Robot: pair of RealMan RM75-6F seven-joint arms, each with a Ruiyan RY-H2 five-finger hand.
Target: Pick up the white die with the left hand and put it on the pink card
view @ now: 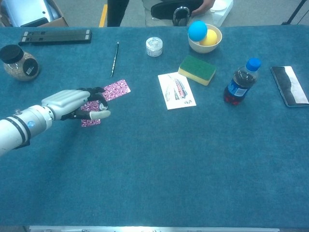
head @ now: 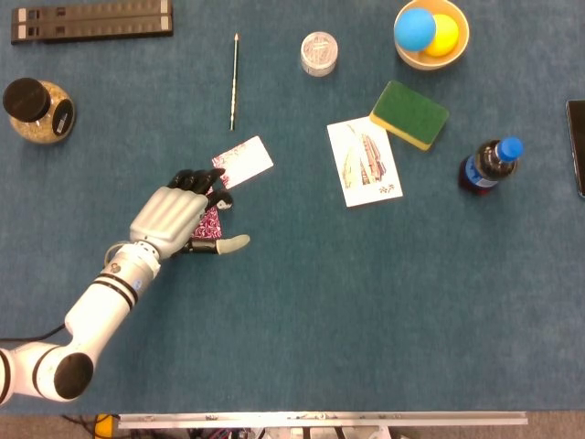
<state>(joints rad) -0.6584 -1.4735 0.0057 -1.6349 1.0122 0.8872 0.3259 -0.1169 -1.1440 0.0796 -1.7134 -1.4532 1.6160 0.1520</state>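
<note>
lab, blue-felt table (view: 193, 169), yellow floor tape (view: 103, 15)

Left hand (head: 175, 219) low, fingers curled

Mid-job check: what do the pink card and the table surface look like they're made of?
The pink card looks like thin paper or card stock: it lies flat, printed with a dense pink-and-white pattern, washed out pale in the head view, so possibly glossy. The table appears covered in teal fabric, felt or short-pile carpet, judging by its matte, slightly fuzzy, mottled texture.
</note>
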